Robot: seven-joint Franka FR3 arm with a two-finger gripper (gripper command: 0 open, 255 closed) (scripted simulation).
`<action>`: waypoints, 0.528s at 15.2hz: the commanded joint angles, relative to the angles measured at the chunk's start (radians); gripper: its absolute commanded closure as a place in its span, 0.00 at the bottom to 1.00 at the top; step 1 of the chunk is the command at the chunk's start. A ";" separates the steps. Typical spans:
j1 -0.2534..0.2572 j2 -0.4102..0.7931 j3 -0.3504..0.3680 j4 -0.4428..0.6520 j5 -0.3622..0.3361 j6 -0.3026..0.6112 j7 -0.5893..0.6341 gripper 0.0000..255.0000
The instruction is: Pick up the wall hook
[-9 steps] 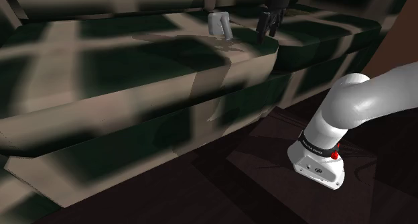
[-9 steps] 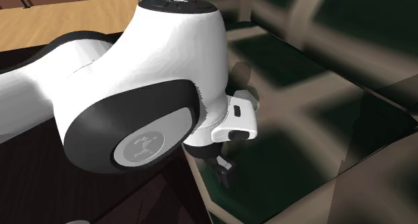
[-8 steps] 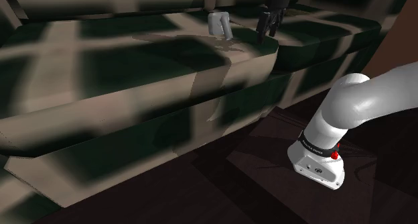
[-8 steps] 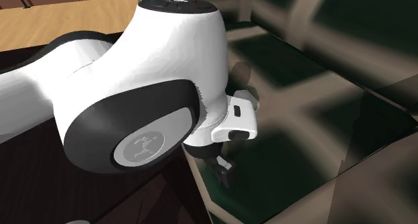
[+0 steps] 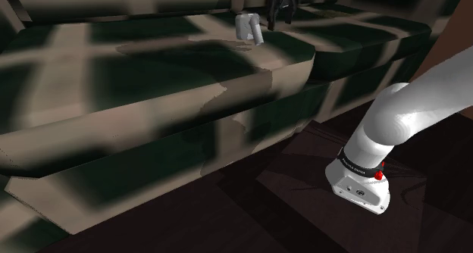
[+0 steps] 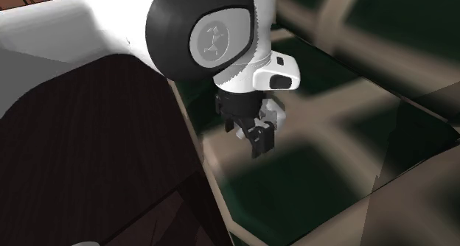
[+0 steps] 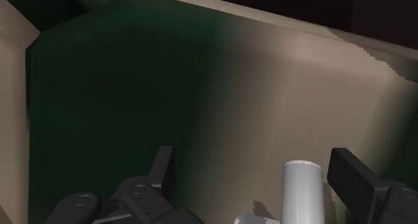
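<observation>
White arm (image 5: 396, 114) stretched far out, black pincer (image 7: 254, 169) pointing down, fingers (image 7: 353, 180) wide apart.

A green-and-beige checked sofa (image 5: 151, 85) stands on a dark floor (image 5: 288, 213).

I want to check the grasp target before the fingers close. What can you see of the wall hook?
The wall hook is a small, plain pale-grey piece with a rounded, cylinder-like stub and what looks like a flatter part at its foot. Its material doesn't show. It rests on the green-and-beige checked cushion, near the back, not lifted. In the wrist view the stub sits between the open gripper's fingers, nearer one, seemingly touching neither.
</observation>
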 commanded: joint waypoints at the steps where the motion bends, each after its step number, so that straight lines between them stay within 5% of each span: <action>1: -0.005 0.083 0.020 0.096 -0.003 -0.024 0.043 0.00; 7: -0.008 0.349 0.076 0.455 -0.033 -0.152 0.170 0.00; 8: -0.008 0.343 0.075 0.434 -0.032 -0.137 0.170 0.00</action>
